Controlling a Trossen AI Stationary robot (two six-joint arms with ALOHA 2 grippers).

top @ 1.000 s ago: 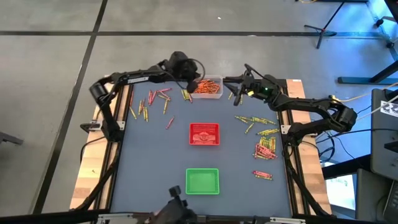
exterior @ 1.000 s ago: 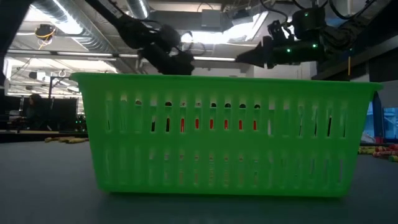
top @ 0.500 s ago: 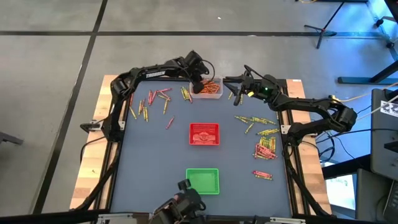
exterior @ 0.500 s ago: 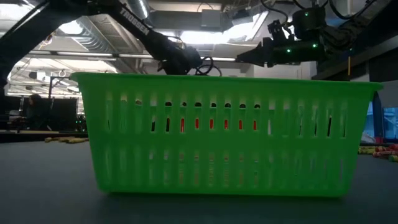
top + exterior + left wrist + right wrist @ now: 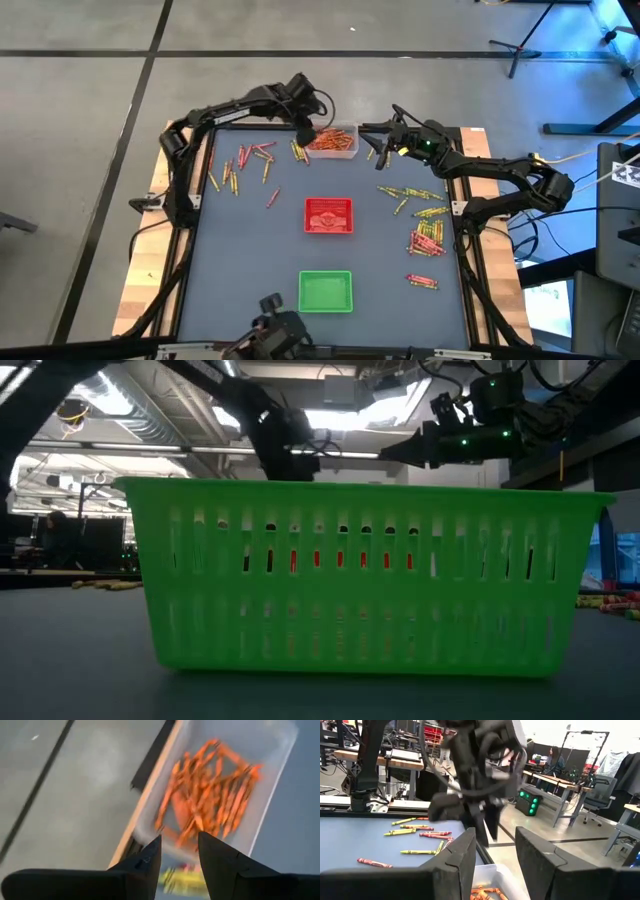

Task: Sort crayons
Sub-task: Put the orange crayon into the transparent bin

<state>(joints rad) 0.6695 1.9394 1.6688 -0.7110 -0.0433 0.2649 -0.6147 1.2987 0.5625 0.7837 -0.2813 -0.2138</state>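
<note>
Several orange crayons lie in a clear tray at the table's far edge. My left gripper is open and empty, above the tray's left end. My right gripper is open and empty, hovering just right of the tray; its view shows the left gripper. Red and yellow-green crayons lie loose on the table at the far left and along the right side.
A red tray sits at the table's middle and a green tray near the front edge; the green tray fills the low view. People and desks show in the room beyond.
My left gripper has moved a little to the right over the clear tray, then drawn back a little toward the tray's left end.
</note>
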